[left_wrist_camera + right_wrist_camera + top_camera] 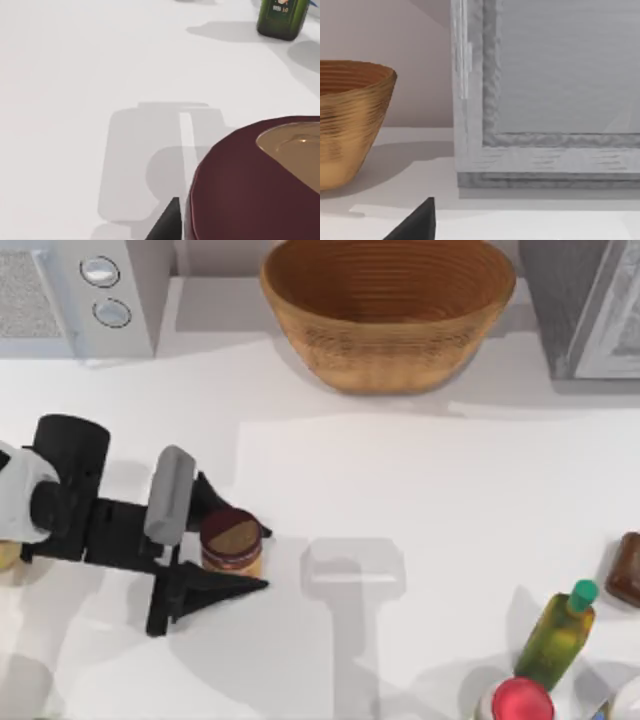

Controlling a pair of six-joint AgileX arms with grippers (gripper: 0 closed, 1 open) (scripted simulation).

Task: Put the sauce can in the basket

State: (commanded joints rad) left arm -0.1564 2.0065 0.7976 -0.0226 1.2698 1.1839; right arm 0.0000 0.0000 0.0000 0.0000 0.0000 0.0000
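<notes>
Both fingers of the left tool point(245, 555) flank the sauce can point(232, 541).

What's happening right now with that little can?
Left end effector closed, fingers either side of the small maroon sauce can, holding it above the table. Large woven wicker basket waits at the back. Path between looks open. Right arm idle.

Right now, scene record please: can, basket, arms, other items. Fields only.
sauce can: held upright above the table, at its left side, between the left gripper's fingers
left gripper: at the can, fingers closed either side, gripping it
basket: at the table's far edge, centre, nothing visible inside
right gripper: one finger tip in the right wrist view, facing the basket and a grey appliance
other items: green-capped bottle, red-lidded jar, near right corner
task state: can lifted, not yet in the basket
</notes>
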